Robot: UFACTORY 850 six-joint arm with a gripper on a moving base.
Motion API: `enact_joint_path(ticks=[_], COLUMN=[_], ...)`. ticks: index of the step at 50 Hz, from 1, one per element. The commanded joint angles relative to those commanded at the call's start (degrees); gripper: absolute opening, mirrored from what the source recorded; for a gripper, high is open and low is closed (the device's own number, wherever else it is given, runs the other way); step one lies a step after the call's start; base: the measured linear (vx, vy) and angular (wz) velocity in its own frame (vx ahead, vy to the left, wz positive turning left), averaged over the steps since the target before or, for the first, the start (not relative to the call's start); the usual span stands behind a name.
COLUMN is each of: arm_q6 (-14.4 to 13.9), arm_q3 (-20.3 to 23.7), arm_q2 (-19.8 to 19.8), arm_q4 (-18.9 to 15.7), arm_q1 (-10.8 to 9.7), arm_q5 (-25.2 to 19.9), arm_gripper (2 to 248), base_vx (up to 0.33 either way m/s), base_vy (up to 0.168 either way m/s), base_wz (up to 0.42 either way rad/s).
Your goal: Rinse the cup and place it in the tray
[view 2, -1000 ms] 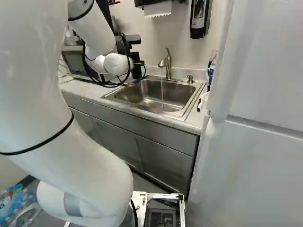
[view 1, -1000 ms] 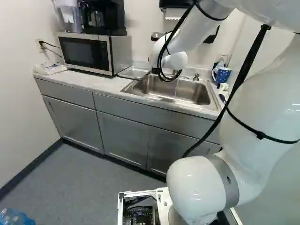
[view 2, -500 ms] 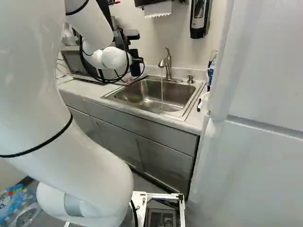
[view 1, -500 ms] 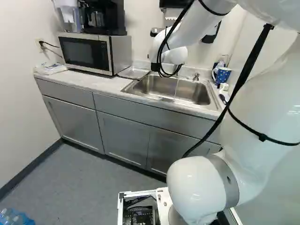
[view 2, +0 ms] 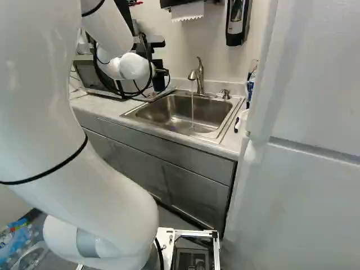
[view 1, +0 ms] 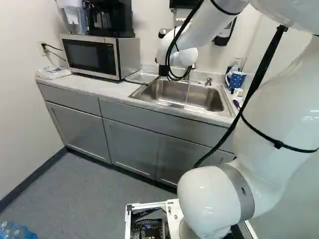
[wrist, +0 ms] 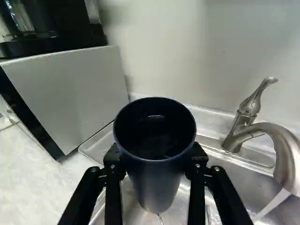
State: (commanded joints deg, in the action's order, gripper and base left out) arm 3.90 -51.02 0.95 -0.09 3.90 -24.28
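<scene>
wrist view: a dark blue cup (wrist: 155, 173) is clasped from two sides by the black gripper (wrist: 155, 157), its mouth turned up towards the camera and its base above the edge of the sink (view 2: 211, 115), on the side nearer the microwave (view 1: 89, 56). a small glint is seen inside the cup, though whether any water is held there cannot be told. just beside and beyond the cup, the metal tray (wrist: 96, 145) can be made out between microwave and sink. the faucet (view 2: 199, 76) has been left running, and its stream (wrist: 273, 204) is shown falling well apart from the cup.

the rinse is judged to be finished or nearly so, with the carry to the tray now in hand; by these views alone, a pause before another rinse cannot be ruled out. if placing is intended, the cup should be brought fully over the tray, levelled, lowered until its base is borne evenly, and only then let go. care is called for at the tray's raised rim, on which the base could be caught and the cup tipped. a wet wall might be slippery, so a steady squeeze is advised. the water is yet to be turned off.
</scene>
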Motion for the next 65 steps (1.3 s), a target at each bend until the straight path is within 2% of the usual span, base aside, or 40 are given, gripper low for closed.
enact_joint_path(ticks=[65], arm_q6=[38.88], arm_q3=[0.0], arm_q2=[0.0], arm_q4=[0.0], arm_q1=[0.0], arm_q5=[0.0], arm_gripper=[126], base_vx=[0.0], base_vy=[0.0], base_wz=[0.0])
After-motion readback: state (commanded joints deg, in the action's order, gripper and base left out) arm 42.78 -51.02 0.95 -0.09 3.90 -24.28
